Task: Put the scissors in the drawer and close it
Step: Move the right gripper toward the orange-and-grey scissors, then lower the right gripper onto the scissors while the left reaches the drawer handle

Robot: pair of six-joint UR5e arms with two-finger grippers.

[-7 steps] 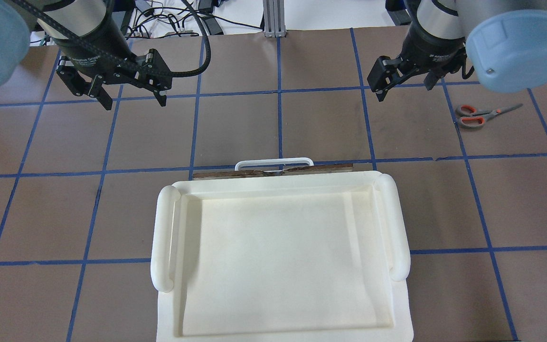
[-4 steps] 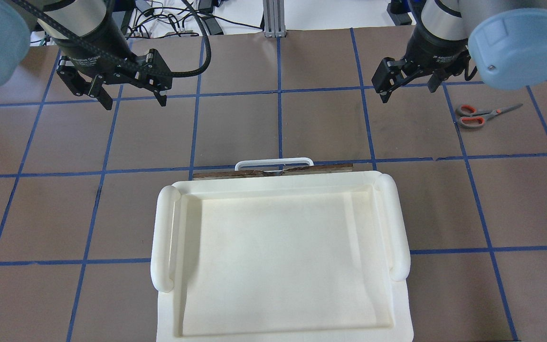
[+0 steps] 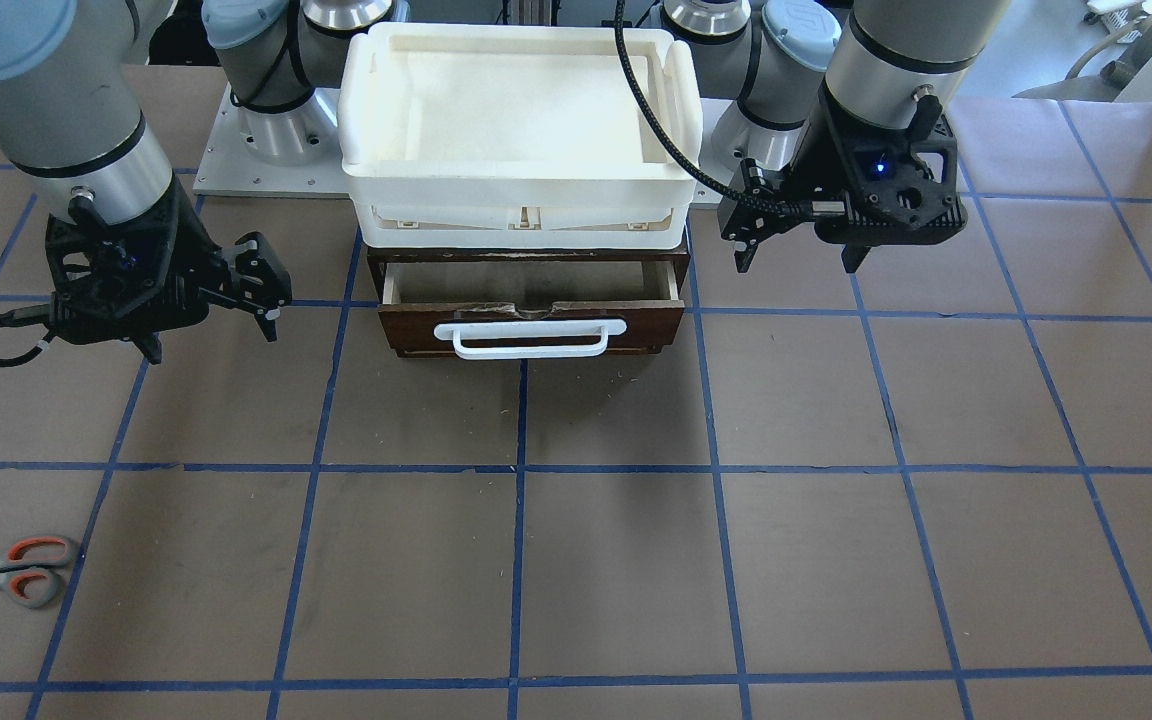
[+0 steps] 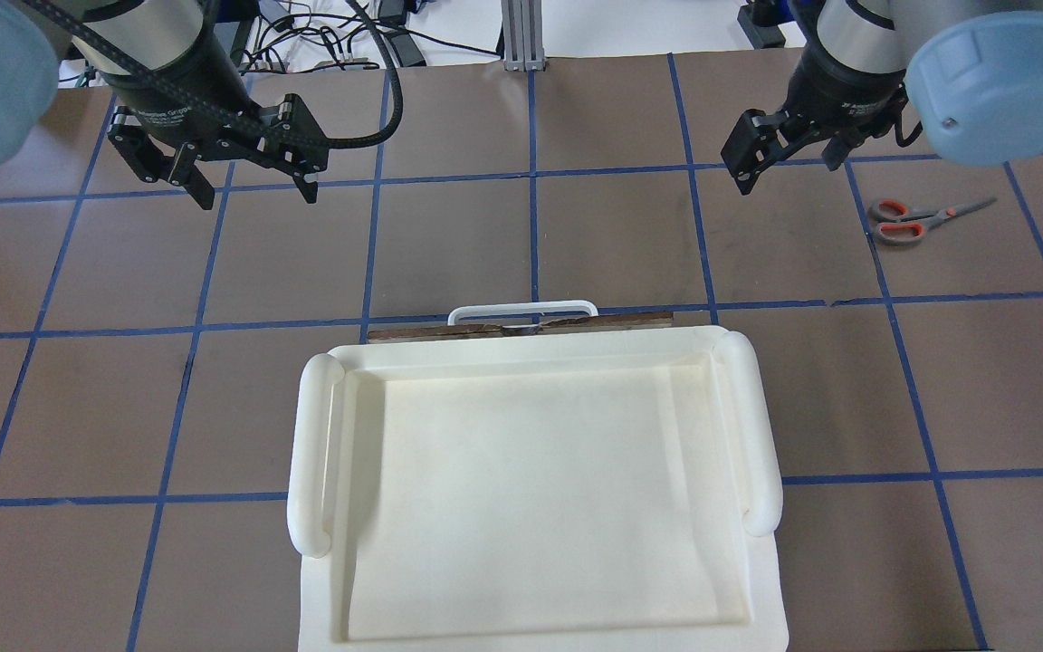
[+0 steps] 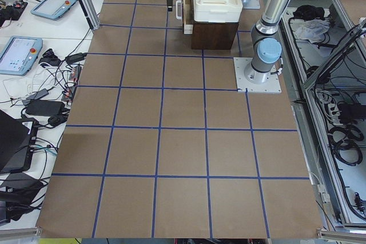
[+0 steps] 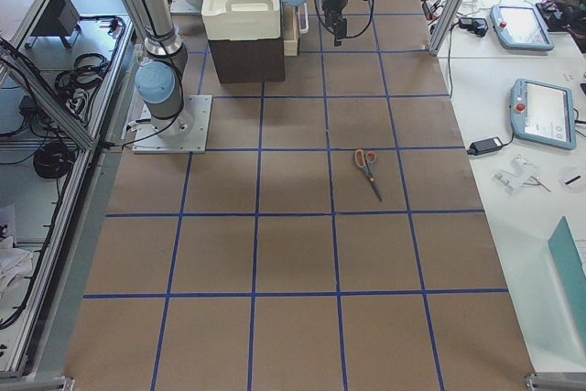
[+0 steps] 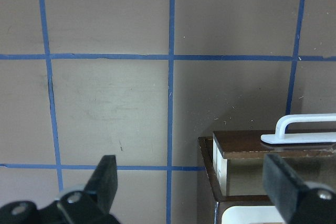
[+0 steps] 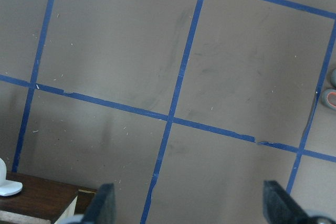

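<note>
Scissors (image 4: 929, 216): flat on tabletop (image 4: 576, 235), at 4 o'clock from right claw (image 4: 790, 174) in overhead view, blades toward 3. Right claw wide, empty, nearer; left claw (image 4: 257, 193) wide, empty, well apart.

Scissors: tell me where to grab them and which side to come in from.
Grip the scissors at the narrow neck where the orange loops meet the blades, coming straight down with the open right hand, the nearer one. They lie flat and closed on the table, so only the top is free, and the neck looks slim enough to straddle.
</note>
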